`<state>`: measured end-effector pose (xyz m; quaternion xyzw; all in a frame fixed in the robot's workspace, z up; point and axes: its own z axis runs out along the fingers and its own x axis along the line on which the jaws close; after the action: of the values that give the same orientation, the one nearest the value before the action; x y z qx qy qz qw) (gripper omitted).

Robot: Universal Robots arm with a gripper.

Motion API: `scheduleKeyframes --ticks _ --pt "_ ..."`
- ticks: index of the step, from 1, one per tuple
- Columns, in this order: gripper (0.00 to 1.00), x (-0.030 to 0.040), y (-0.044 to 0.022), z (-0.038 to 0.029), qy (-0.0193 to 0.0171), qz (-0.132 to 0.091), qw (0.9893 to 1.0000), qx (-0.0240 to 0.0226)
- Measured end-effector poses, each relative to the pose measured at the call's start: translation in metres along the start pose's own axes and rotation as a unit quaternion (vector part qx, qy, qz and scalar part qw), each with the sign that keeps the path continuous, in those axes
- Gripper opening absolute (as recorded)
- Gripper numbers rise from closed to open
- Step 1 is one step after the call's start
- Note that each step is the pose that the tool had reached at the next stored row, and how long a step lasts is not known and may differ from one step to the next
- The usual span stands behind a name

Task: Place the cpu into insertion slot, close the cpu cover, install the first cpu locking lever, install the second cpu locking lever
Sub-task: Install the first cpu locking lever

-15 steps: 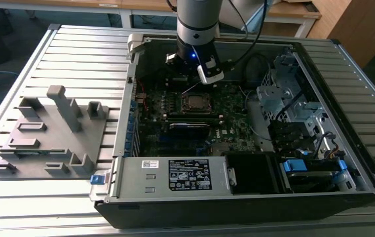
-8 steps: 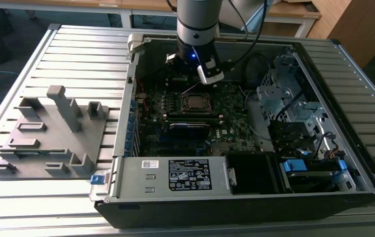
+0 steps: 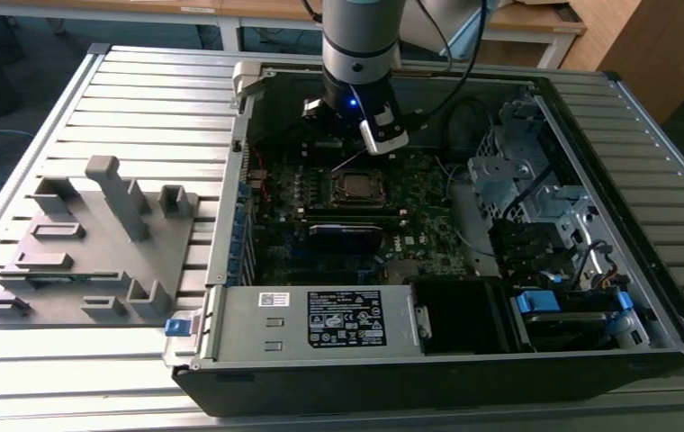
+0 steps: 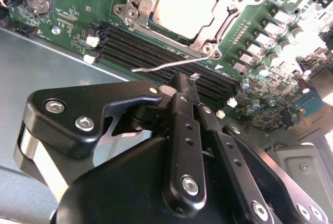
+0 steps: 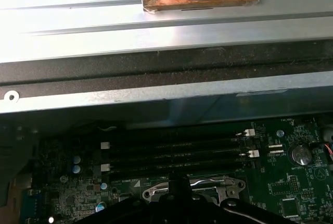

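Observation:
The cpu (image 4: 182, 2) lies silver-topped in the insertion slot (image 3: 358, 186) on the green motherboard. The cpu cover (image 4: 231, 8) lies flat around it as a metal frame. One thin locking lever (image 4: 153, 68) sticks out free over the memory slots, unlatched. My gripper (image 4: 182, 81) is shut with nothing between its black fingers, and its tip is right at the middle of that lever. In the exterior view the gripper (image 3: 345, 151) hangs inside the case just behind the socket. The first wrist view catches the socket's edge (image 5: 192, 186) above the dark gripper body.
Black memory slots (image 4: 156, 52) run beside the socket. A coin battery (image 4: 37, 0) sits on the board. In the case are a power supply (image 3: 318, 319) at the front and drive cages (image 3: 535, 198) at the exterior view's right. A grey fixture block (image 3: 90, 243) stands on the slatted table.

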<state>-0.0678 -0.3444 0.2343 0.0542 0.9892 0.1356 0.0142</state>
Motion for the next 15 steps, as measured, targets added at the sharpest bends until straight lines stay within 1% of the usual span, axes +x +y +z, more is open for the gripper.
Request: scheduleKeyframes --ticks 8,15 --pt "0.1 0.0 -0.0001 0.0004 -0.0001 0.0 1.0 -0.0001" --pt "0.1 0.0001 -0.0015 0.0054 -0.0007 0.0 1.0 0.0005"
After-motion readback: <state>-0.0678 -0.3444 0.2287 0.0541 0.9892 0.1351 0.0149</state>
